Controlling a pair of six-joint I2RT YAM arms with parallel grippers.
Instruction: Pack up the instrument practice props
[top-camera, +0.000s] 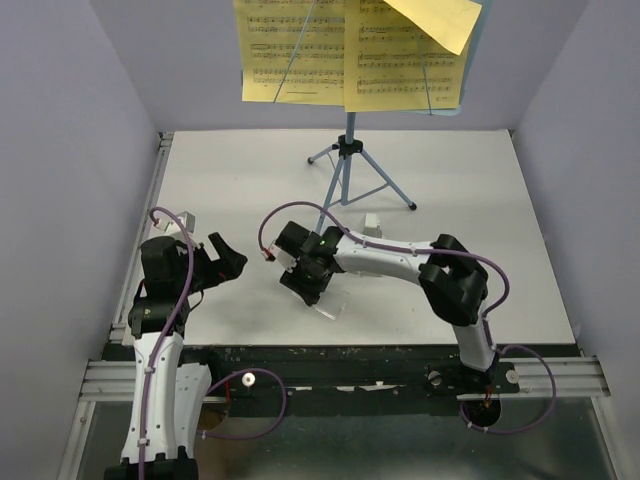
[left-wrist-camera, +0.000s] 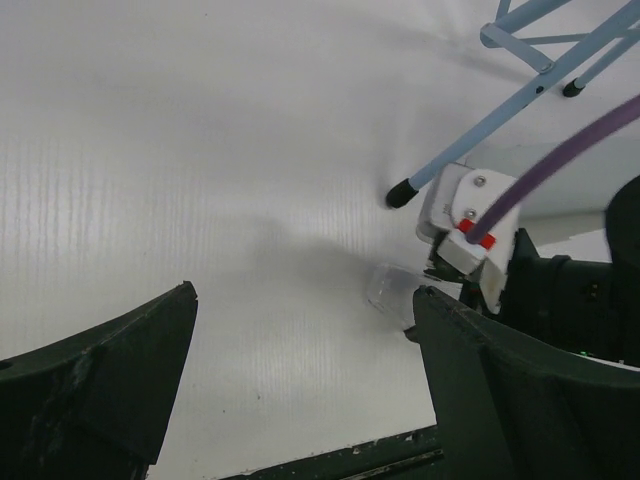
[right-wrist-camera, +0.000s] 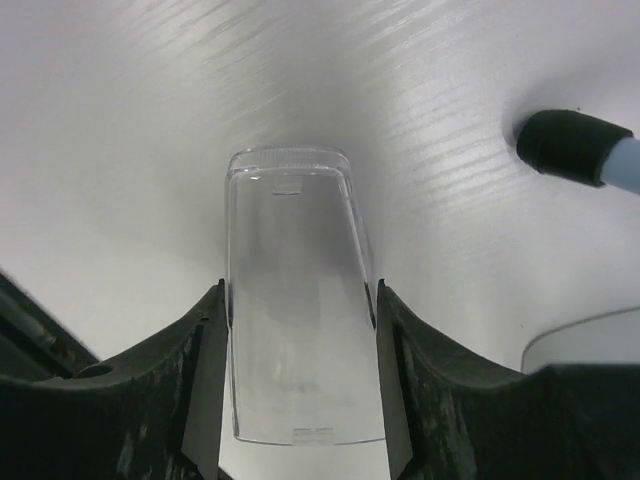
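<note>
While the right end effector sits clamped on the sides of the clear plastic piece lying flat on the desk, packing has barely begun (nothing looks stowed). Beyond it, the music stand stands unfolded, yellow pages on top. The left end effector, off to its left, gapes apart, empty.

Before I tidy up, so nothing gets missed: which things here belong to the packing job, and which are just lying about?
Job: stand, sheet music, clear piece.
Not the job: left arm, right arm.
Can't say: white block by the stand (unclear what it is).
</note>
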